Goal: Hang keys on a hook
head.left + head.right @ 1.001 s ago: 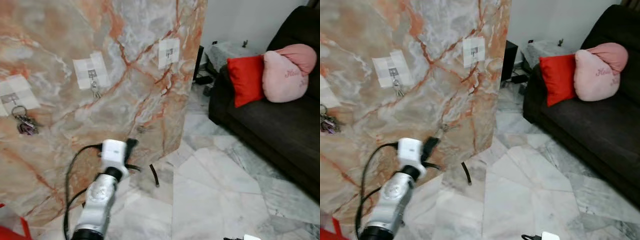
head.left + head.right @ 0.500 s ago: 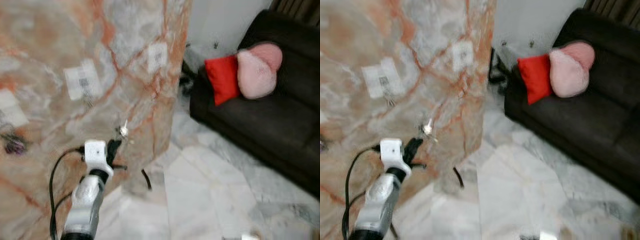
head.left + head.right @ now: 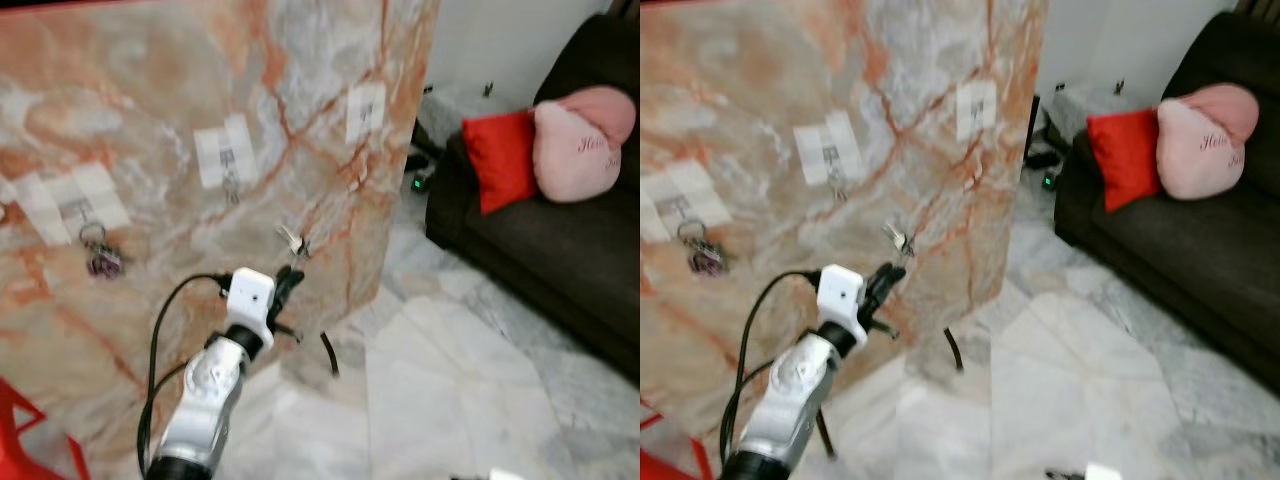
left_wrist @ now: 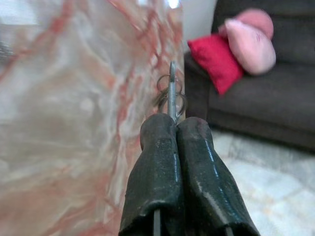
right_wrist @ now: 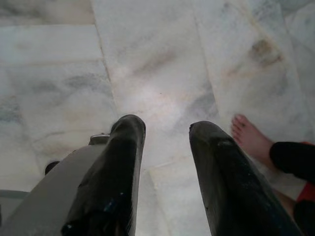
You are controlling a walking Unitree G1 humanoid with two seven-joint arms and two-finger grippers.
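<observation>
Now we see our left gripper (image 3: 287,283) clamped on the keys (image 3: 292,240), which stick out past its fingertips toward one o'clock, close to the marble panel (image 3: 150,120). Up at eleven o'clock from the keys sits a taped hook (image 3: 228,160), with another hook (image 3: 365,110) at one o'clock. Meanwhile our right gripper (image 5: 165,147) hangs over the tiled floor (image 5: 162,59), fingers spread and holding nothing, a person's bare foot (image 5: 251,140) at three o'clock.

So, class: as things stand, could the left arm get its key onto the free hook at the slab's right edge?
Probably yes. The left tool holds the key just below that hook, with only bare marble slab between them.
</observation>
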